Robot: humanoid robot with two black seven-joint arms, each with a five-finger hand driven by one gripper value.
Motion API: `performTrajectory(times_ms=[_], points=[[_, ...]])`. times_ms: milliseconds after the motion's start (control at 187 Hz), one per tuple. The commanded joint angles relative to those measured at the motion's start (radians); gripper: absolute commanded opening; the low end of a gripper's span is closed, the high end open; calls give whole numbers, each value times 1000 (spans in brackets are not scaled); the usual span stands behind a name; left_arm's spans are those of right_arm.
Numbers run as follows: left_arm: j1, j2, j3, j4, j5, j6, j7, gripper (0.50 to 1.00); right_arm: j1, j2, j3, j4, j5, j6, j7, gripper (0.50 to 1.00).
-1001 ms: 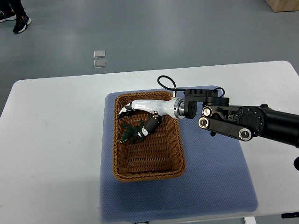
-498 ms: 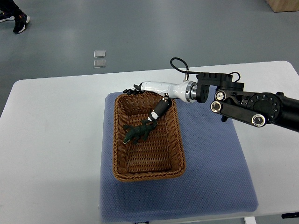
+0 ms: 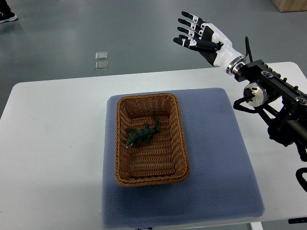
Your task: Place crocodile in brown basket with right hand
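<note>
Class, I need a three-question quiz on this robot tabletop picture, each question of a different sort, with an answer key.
1. True or false: the dark green toy crocodile lies inside the brown woven wicker basket.
2. What lies under the basket? A) blue padded mat B) metal tray C) bare floor
3. Fill in: the white-and-black right hand has its fingers ____.

Key: 1 true; 2 A; 3 open

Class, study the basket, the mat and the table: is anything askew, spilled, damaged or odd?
Nothing stands out. The crocodile lies inside the brown basket, which sits squarely on the blue mat. The right hand is open, raised clear.
</note>
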Motion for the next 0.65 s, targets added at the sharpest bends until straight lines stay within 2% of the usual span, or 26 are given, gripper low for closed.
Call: performTrajectory(times_ms=[0,48,112,209,284,401,642], points=[[1,0,2,-1,0,0,0,1000,-23,20,64,-65,161,24,-1,928],[1,0,3,-5,0,0,0,1000,-36,20,62,-75,208,55,-1,928],[0,0,3,-5,0,0,0,1000,-61,19,64,-93,245,132,-1,928],[0,0,3,-6,0,0,0,1000,-70,26,65,-197,257,265,-1,928],[0,0,3,-9,0,0,0,1000,-72,31,64,-251,265,325,-1,928],[0,0,5,-9,0,0,0,1000,-92,66,65,-302,265,351,-1,928],[0,0,2,-9,0,0,0,1000,-102,71,64,-309,265,351,0,928]])
